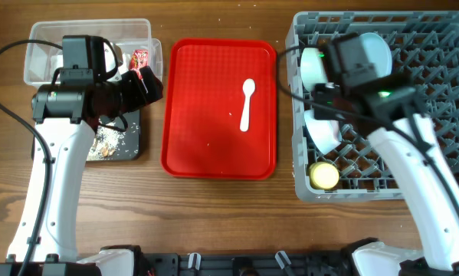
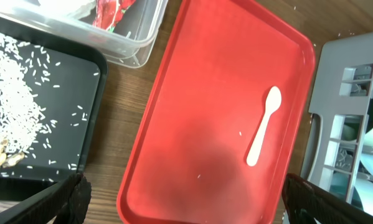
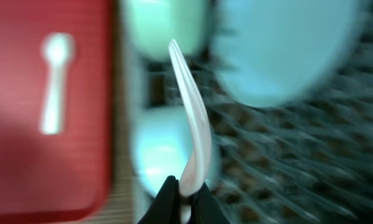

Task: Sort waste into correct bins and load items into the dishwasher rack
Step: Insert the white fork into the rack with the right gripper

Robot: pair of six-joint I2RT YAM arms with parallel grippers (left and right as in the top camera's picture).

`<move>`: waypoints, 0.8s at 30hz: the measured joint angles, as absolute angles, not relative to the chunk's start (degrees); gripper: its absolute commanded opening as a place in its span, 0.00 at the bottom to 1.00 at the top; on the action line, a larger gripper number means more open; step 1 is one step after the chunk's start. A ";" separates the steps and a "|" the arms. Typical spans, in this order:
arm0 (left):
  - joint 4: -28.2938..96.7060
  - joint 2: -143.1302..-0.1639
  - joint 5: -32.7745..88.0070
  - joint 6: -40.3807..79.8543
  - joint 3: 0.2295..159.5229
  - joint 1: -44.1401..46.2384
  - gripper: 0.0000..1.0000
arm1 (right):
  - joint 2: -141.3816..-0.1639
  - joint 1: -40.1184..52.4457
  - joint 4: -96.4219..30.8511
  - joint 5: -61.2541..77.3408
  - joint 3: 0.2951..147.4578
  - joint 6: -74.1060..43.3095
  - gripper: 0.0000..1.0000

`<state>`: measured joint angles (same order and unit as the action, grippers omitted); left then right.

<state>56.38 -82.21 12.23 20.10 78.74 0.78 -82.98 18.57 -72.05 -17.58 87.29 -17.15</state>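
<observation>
White plastic is clamped between the fingers of my right gripper [image 3: 181, 200]: a thin curved utensil seen edge-on. I take it for the fork [image 3: 189, 118], though the wrist view is too smeared to show tines. Beyond its tip lie the pale green bowl [image 3: 164, 25] and the light blue plate [image 3: 286, 50], with the light blue bowl [image 3: 155, 155] underneath. All three sit in the dishwasher rack [image 1: 444, 46], and the yellow cup [image 1: 325, 175] stands at the rack's near left corner.

My left gripper [image 2: 183, 190] has its jaws wide apart with nothing between them. It hangs over the gap between the black tray [image 2: 93, 112] and the red tray [image 2: 174, 93]. Rice and brown scraps [image 2: 12, 106] lie on the black tray, and the red-and-white wrapper [image 2: 111, 9] sits in the clear tub [image 2: 142, 43]. Only the spoon [image 1: 247, 103] lies on the red tray, towards its right side.

By my reading the sorting is finished and the loading is close to it, with the fork being placed now. The next move calls for lowering the fork into a free cell between the pegs, clear of the bowls, and letting go only once it is resting there. After that, the spoon needs a low pinch across its handle, because it lies flat on the tray.
</observation>
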 measured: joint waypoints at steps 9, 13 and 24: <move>56.38 -82.21 12.19 20.10 78.74 0.78 1.00 | -84.64 11.51 -66.72 -27.38 71.75 -8.38 0.05; 56.40 -82.21 12.21 20.10 78.74 0.78 1.00 | -85.19 10.11 -63.79 -29.04 68.36 -7.09 0.58; 56.42 -82.21 12.19 20.10 78.74 0.78 1.00 | -85.25 9.45 -65.56 -10.28 77.82 -5.91 0.55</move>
